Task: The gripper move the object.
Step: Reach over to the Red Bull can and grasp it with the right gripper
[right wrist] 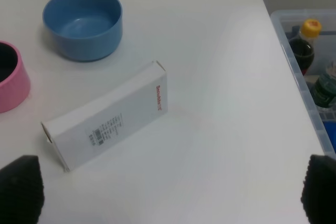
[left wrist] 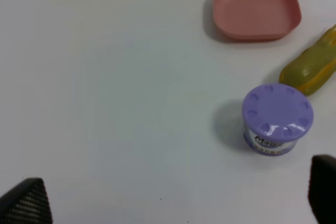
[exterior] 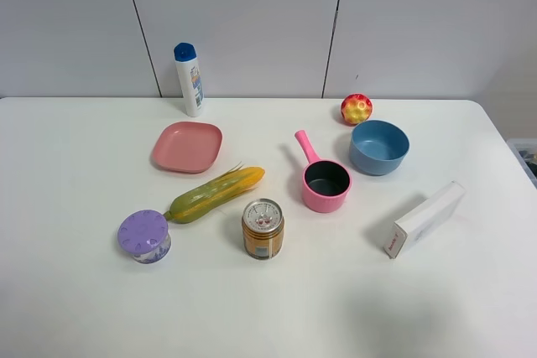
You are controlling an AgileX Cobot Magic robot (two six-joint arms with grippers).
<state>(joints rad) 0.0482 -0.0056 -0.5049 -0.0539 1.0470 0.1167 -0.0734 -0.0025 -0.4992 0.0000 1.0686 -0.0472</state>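
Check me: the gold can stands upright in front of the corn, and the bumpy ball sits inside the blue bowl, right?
Not quite. The bumpy ball sits on the table behind the blue bowl, not inside it, as the exterior high view shows. The gold can does stand upright in front of the corn.

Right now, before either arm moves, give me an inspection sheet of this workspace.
Surface: white table, no spills seen.
Job's things: amber can upright, standing free just in front of the corn.
Clutter: purple-lidded jar, pink plate, white bottle, pink saucepan, blue bowl, bumpy ball, white box.
End effectors: left end effector open, above the table near the jar; right end effector open, near the box.
Cables: nothing seen.
Surroundings: white panelled wall behind; clear bin holding bottles off the table's right edge.
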